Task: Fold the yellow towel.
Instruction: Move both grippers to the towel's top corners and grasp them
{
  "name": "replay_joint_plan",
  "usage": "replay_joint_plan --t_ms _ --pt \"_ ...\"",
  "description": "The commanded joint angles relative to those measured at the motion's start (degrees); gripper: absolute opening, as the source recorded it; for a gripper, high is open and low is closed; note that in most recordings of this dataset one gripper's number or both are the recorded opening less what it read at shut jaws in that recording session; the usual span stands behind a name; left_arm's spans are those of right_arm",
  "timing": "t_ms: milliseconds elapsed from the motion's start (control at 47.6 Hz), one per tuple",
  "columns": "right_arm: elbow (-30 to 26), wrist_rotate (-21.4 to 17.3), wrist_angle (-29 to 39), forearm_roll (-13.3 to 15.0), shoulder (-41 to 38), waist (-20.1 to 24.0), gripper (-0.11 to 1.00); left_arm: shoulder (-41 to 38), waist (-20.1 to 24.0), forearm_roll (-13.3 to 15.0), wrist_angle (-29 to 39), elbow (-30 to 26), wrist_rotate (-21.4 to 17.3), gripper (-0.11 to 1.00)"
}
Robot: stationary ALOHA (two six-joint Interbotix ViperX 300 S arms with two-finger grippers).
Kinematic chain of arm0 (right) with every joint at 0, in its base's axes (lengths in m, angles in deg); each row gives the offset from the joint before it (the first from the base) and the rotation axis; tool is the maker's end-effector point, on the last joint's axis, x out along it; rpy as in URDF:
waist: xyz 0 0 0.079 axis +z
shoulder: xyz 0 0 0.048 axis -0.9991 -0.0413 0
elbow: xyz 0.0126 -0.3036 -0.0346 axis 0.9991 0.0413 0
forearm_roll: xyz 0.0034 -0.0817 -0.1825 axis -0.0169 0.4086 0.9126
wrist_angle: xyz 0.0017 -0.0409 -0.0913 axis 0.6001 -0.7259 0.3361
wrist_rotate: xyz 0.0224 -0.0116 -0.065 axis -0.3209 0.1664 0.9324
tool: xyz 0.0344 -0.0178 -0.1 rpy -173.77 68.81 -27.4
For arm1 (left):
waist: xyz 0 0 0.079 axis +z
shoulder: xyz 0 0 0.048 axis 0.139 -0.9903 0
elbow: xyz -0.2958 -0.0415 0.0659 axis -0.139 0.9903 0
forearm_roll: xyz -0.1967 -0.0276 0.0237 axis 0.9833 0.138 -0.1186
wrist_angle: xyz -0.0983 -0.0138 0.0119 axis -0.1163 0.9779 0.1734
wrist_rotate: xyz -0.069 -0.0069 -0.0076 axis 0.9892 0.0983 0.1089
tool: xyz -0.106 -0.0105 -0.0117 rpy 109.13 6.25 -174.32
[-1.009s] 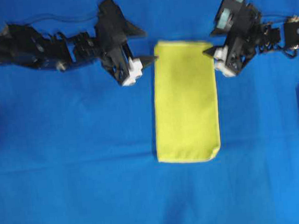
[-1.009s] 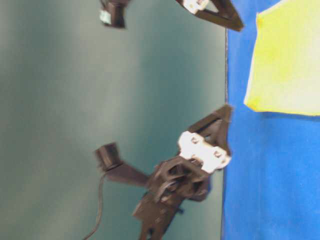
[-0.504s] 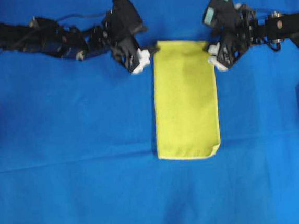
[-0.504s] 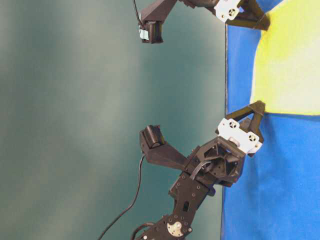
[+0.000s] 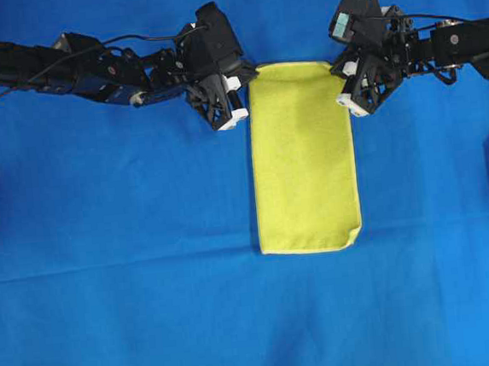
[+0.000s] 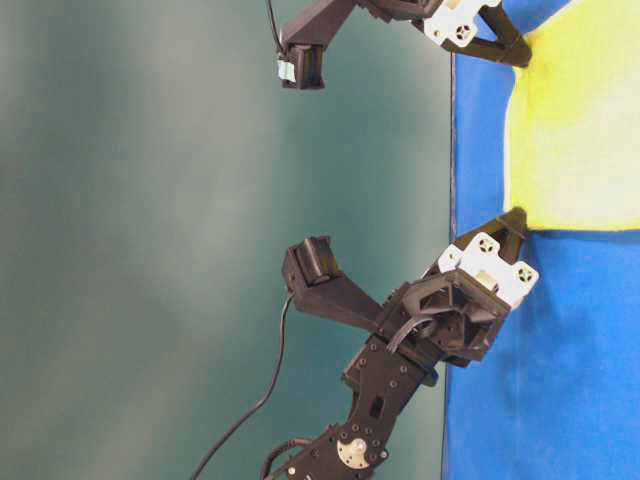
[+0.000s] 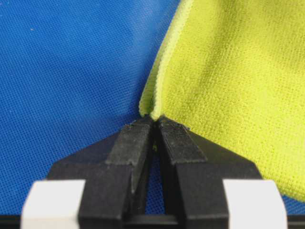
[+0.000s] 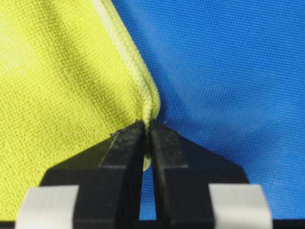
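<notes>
Yellow towel point(image 5: 304, 156): lying flat as a long narrow rectangle in the middle of the blue cloth point(image 5: 130, 244) that covers the tabletop, short edges at the far and near ends in the overhead view.
Fold state: looks already doubled once, judging by the narrow shape and the layered hem showing in the left wrist view; the near right corner is slightly rounded and not square.
Left gripper point(image 5: 237, 83): down at the far left corner, fingers point(image 7: 136, 143) pressed together with the yellow hem pinched between their tips.
Right gripper point(image 5: 342, 70): mirrored at the far right corner, fingers point(image 8: 126, 143) clamped on the stitched edge, cloth bunching just ahead of the tips.
Lift: not begun as far as I can tell; the towel is flat everywhere but at the two pinches.
Left to do: by my read, carry both far corners over to the near edge, line up the hems, release.
Watch for: a thin corner slipping free, or only one layer caught.
</notes>
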Motion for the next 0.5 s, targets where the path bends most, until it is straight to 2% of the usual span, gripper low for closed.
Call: replay_joint_plan --t_ms 0,147,273,483 --pt "-0.2 -0.3 0.3 -0.1 0.9 -0.4 0.04 1.4 -0.1 -0.1 0.4 -1.1 -0.4 0.02" --pt "-0.5 -0.3 2.5 -0.1 2.9 -0.4 0.04 3.9 1.5 -0.1 2.5 -1.7 -0.8 0.02" --pt "-1.0 -0.3 5.4 -0.1 5.7 -1.3 0.04 6.0 2.5 -0.1 3.6 -2.1 -2.7 0.02" --pt "-1.1 -0.3 6.5 0.0 8.8 -1.6 0.04 8.2 2.5 -0.1 4.3 -2.3 -4.2 0.02"
